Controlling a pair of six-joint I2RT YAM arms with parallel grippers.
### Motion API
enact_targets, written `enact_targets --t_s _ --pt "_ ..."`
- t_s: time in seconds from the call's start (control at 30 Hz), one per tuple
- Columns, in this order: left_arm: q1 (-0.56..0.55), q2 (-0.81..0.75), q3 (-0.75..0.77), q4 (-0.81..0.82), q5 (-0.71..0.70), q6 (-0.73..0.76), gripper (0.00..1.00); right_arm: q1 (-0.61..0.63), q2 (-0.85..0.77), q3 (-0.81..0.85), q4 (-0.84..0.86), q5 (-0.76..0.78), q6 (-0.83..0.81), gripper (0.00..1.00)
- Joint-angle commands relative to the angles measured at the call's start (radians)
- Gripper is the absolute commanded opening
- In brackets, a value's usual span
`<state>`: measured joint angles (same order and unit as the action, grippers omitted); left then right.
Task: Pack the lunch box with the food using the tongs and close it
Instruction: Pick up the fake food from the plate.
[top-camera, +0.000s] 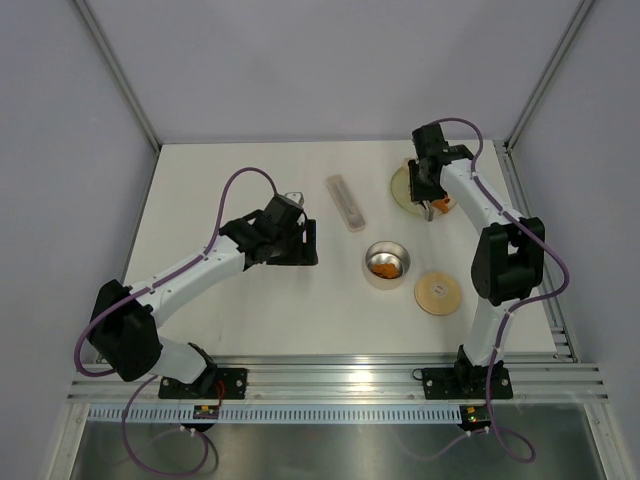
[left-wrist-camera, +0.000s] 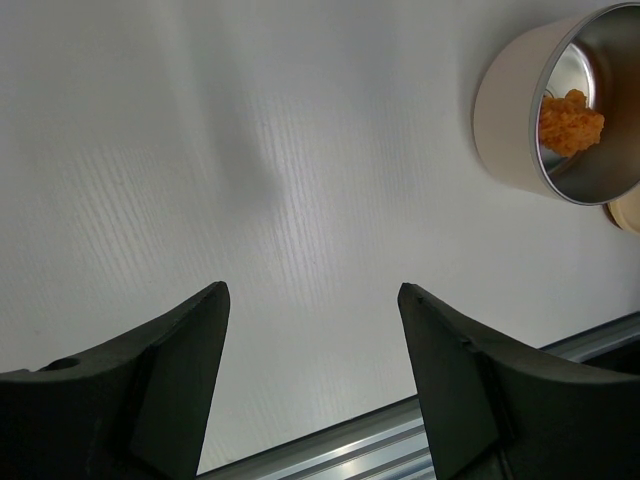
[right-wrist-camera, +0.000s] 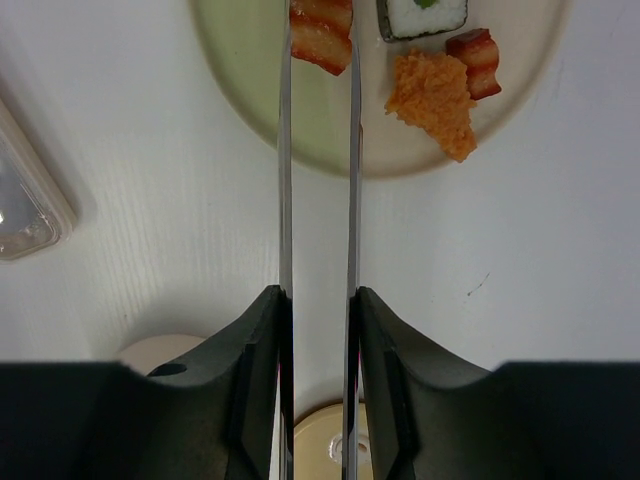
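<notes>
- Fingers (left-wrist-camera: 170, 370) of my left end effector (left-wrist-camera: 310, 300) stand wide apart with nothing between them, above the white worktop (left-wrist-camera: 250, 150), left of centre.
- Beyond it and to the right, a pale oblong translucent case (top-camera: 345, 202) lies flat on the worktop.
- Near the centre stands the small round lunch box (left-wrist-camera: 500, 110), with a cream outer wall and shiny steel inside. It is open, with one orange crumbly food piece (left-wrist-camera: 570, 122) in it.
- At the far right sits a pale yellow-green plate (right-wrist-camera: 250, 80). It carries a white-and-black roll slice (right-wrist-camera: 420, 15), an orange crumbly lump (right-wrist-camera: 435, 100) and a red-brown striped piece (right-wrist-camera: 478, 60).
- My right end effector (right-wrist-camera: 318, 300) is clamped on the long thin silver metal tongs (right-wrist-camera: 284, 200). Their two arms reach over the plate and flank a second striped piece (right-wrist-camera: 320, 40). I cannot tell whether they squeeze it.
- The flat round tan lid (top-camera: 437, 293) lies on the worktop just beside the lunch box, to its right and nearer to me.
</notes>
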<state>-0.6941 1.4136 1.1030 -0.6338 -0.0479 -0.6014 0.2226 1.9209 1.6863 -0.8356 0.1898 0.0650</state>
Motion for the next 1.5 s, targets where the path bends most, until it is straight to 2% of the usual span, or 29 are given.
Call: enact_targets --t_s 0.0,0.23,0.37,0.47,0.63,0.8,0.93,1.03,1.13,1.23,1.47 --pt "0.004 -0.016 0.000 0.037 0.019 0.002 0.72 -0.003 -0.082 0.036 0.001 0.048 0.030 0.36" --pt "0.004 0.008 0.012 0.052 0.042 -0.003 0.73 -0.003 -0.134 0.030 -0.019 0.060 0.078 0.36" --pt "-0.019 0.041 0.027 0.071 0.141 0.037 0.68 -0.003 -0.138 0.026 -0.025 0.057 0.081 0.36" --pt "-0.064 0.111 0.072 0.065 0.216 0.080 0.65 -0.002 -0.137 0.026 -0.030 0.053 0.087 0.35" --pt "-0.166 0.264 0.156 0.080 0.237 0.085 0.64 -0.002 -0.154 0.010 -0.031 0.054 0.094 0.35" --pt "-0.182 0.346 0.172 0.175 0.333 0.035 0.64 -0.002 -0.200 -0.014 -0.042 0.051 0.107 0.35" --pt "-0.180 0.383 0.202 0.178 0.339 0.026 0.64 0.000 -0.240 -0.045 -0.059 0.011 0.130 0.34" --pt "-0.176 0.367 0.199 0.168 0.324 0.025 0.64 0.000 -0.293 -0.077 -0.068 -0.025 0.151 0.34" --pt "-0.145 0.331 0.190 0.149 0.365 0.017 0.64 0.009 -0.342 -0.094 -0.098 -0.047 0.165 0.34" --pt "-0.105 0.243 0.173 0.122 0.356 0.022 0.65 0.046 -0.398 -0.117 -0.138 -0.043 0.185 0.34" --pt "0.037 0.042 0.176 0.017 0.263 0.057 0.68 0.204 -0.577 -0.255 -0.175 -0.023 0.272 0.35"
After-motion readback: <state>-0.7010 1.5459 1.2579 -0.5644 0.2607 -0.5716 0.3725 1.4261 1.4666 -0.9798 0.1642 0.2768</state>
